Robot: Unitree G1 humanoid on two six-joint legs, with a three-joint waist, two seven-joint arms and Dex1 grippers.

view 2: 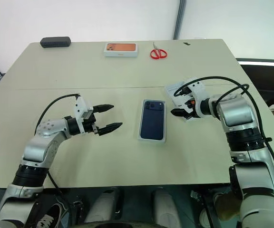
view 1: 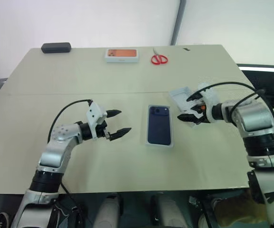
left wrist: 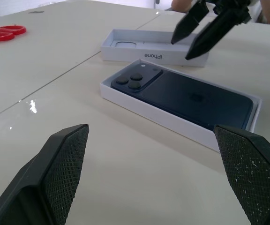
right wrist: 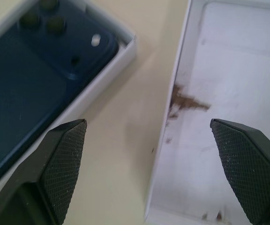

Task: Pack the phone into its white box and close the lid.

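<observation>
So: phone (view 1: 159, 124) sits in box (view 1: 148, 141) | both tools wide open, empty | right wrist view shows brown smudge inside lid (right wrist: 228, 93)

Large beige rectangular table (view 1: 80, 156), faint seam line across middle. Red-handled scissors (view 1: 159, 58) near table's far edge, lying flat. Orange-printed white flat box (view 1: 122, 55) just left of scissors, same far strip, apart from them. Black oblong case (view 1: 56, 47) at table's far left corner, well left of scissors.
</observation>
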